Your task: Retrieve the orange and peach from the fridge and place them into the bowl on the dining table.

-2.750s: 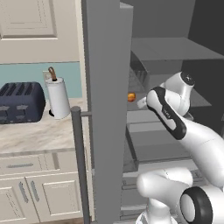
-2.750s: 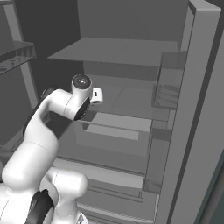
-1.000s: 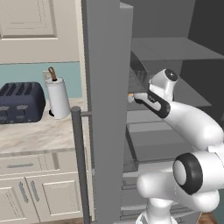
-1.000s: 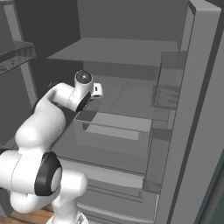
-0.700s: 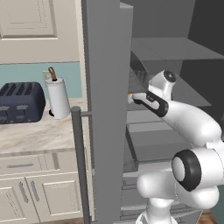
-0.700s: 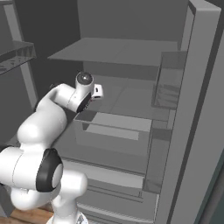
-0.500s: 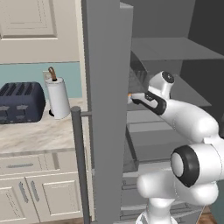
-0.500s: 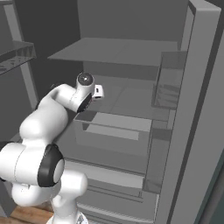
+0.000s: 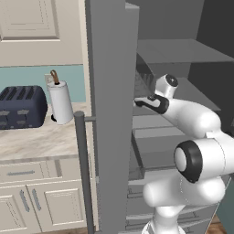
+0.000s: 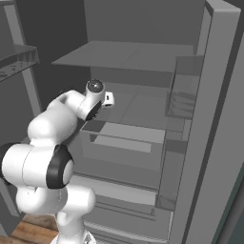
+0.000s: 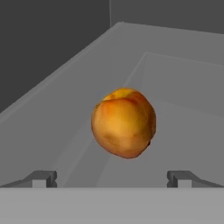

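Now pincer point(image 11: 112, 178) spread wide; peach point(image 11: 124, 123) centred just ahead, untouched.

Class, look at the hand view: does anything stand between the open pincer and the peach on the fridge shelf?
Nothing visible does. The peach sits alone on the bare fridge shelf, centred ahead of the open pincer, apart from its fingertips.

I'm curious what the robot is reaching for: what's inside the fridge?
A peach sits on a grey shelf of the fridge, ahead of the open gripper. The other shelves look bare; the door hides the left side.
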### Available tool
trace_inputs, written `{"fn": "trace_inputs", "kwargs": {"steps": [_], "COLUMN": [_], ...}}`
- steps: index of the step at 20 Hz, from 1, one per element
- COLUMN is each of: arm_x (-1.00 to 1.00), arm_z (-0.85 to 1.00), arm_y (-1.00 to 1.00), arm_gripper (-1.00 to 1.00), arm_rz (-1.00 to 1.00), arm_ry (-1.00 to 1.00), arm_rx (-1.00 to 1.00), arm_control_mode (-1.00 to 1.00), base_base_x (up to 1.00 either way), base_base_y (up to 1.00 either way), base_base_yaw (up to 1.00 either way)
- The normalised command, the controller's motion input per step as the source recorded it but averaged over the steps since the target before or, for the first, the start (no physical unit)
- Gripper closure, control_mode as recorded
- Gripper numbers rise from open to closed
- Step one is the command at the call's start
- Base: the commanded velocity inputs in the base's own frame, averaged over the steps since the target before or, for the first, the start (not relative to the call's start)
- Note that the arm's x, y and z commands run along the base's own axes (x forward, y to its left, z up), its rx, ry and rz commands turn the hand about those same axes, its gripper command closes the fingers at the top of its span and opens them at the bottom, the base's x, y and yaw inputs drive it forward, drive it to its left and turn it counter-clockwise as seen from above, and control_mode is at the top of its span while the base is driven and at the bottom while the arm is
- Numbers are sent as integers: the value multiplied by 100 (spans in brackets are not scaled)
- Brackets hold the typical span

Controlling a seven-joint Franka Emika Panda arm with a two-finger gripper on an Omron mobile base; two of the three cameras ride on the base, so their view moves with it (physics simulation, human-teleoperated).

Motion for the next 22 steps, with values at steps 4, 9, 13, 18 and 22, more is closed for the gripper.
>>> {"fn": "trace_inputs", "kwargs": {"steps": [4,9,13,18,22], "arm_x": [24,24,28,24,13], "arm_z": [-8,-6,-9,-11,-12], "arm_y": [0,0,0,0,0], "arm_gripper": [-100,-100,-100,-100,-100], "arm_rz": [0,0,0,0,0], "arm_ry": [0,0,0,0,0], "arm_rx": [0,0,0,0,0], "arm_control_mode": [-100,-100,-100,-100,-100], "base_base_x": [0,0,0,0,0], "base_base_y": [0,0,0,0,0], "base_base_yaw": [0,0,0,0,0]}}
